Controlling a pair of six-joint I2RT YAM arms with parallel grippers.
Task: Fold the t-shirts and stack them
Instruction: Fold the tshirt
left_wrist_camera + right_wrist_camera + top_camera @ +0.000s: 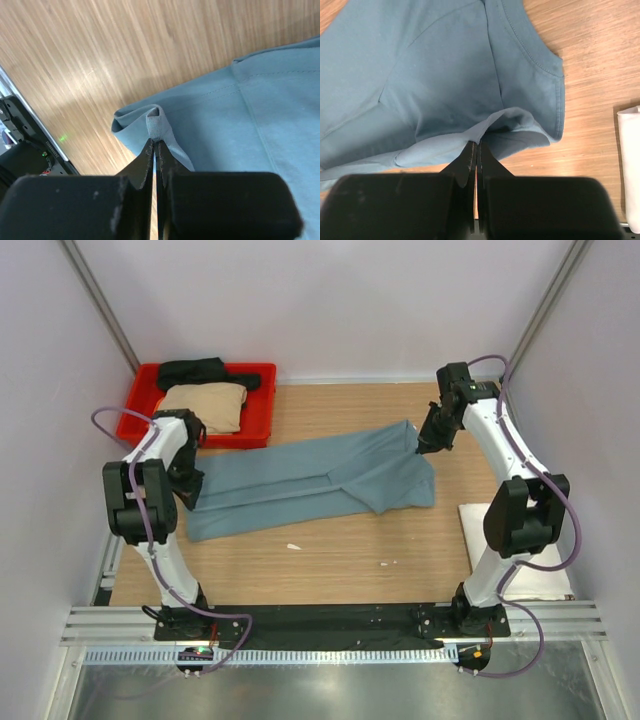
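Dusty teal-blue cloth t-shirt (300,485) stretched across centre of wooden counter (340,560). Left claw (154,146) clamped tight on bunched hem corner. Right claw (475,146) clamped tight on fabric edge near neckline.

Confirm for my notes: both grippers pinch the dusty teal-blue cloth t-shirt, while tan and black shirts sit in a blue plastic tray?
Not blue: the plastic tray holding the tan shirt and black shirt is red, per the top external view. The rest stands.

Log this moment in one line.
teal shirt: on table | left gripper: shut on its edge | right gripper: shut on its edge | tan shirt, black shirt: in tray | white shirt: right side
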